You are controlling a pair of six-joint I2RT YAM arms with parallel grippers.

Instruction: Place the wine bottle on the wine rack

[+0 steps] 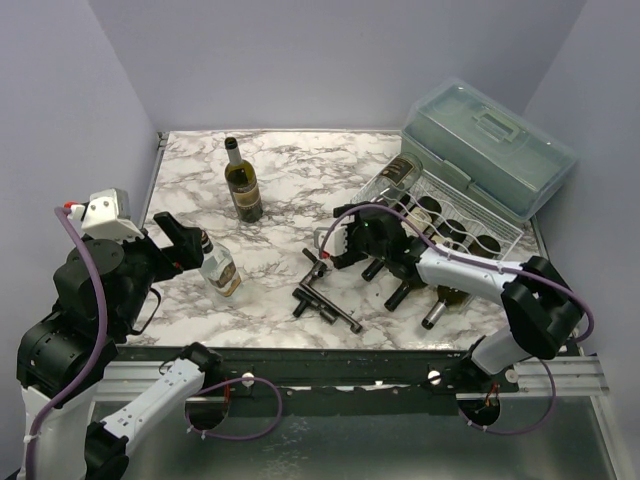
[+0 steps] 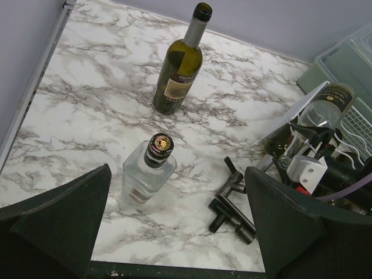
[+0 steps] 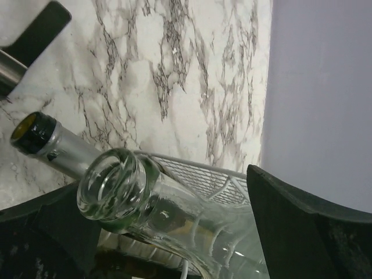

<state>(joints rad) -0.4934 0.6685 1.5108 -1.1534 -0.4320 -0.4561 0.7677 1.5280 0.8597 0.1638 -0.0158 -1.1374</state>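
Note:
The silver wire wine rack [image 1: 470, 225] stands at the right and holds several bottles lying down, necks toward me. A clear wine bottle [image 1: 401, 172] lies in its far-left cradle. My right gripper [image 1: 352, 234] is open at that bottle's neck. In the right wrist view the clear neck and open mouth [image 3: 110, 185] sit between the spread fingers [image 3: 302, 226], with a gap on the right side, over the rack's mesh [image 3: 203, 177]. A green wine bottle [image 1: 243, 185] stands upright at the back. My left gripper [image 1: 185, 245] is open and empty, to the left of a small clear square bottle [image 2: 145, 174].
A translucent grey-green lidded box [image 1: 490, 150] sits behind the rack at the far right. A black metal T-shaped tool [image 1: 325, 295] lies on the marble near the front, between the arms. A second open bottle neck [image 3: 36, 133] lies beside the clear one.

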